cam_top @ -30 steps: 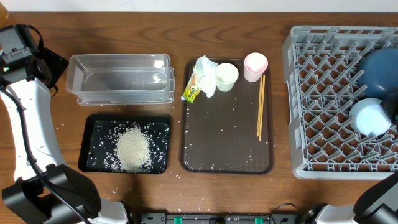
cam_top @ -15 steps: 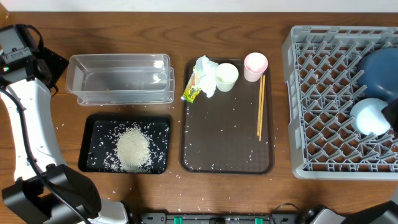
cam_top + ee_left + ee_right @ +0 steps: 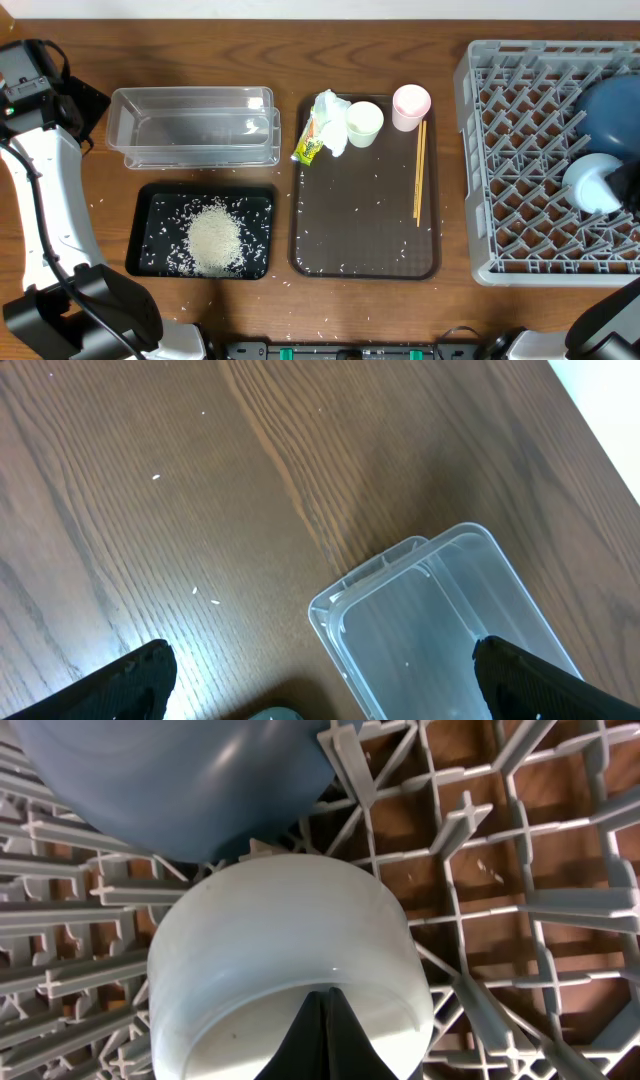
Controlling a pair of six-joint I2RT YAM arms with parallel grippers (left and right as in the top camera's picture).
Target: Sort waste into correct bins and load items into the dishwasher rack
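Two cups, the white cup (image 3: 363, 123) and the pink cup (image 3: 411, 106), stand at the far end of the brown serving tray (image 3: 365, 230) in the overhead view. With them are the crumpled tissue (image 3: 328, 108), the yellow-green wrapper (image 3: 310, 143) and a pair of chopsticks (image 3: 420, 172). Rice (image 3: 213, 238) is heaped in the black tray (image 3: 150, 205), just beside the clear tub (image 3: 193, 127). The deep-blue bowl (image 3: 612, 112) and light-blue bowl (image 3: 596, 183) sit in the grey dishwasher rack (image 3: 520, 160).

Left wrist view: the left claw (image 3: 322, 660) is spread wide above the tabletop (image 3: 200, 510), near the tub's corner.

Right wrist view: the right claw (image 3: 326, 1010) is pressed together, pinching nothing, in front of the bowl's pale wall. Whether it touches the bowl I cannot tell.
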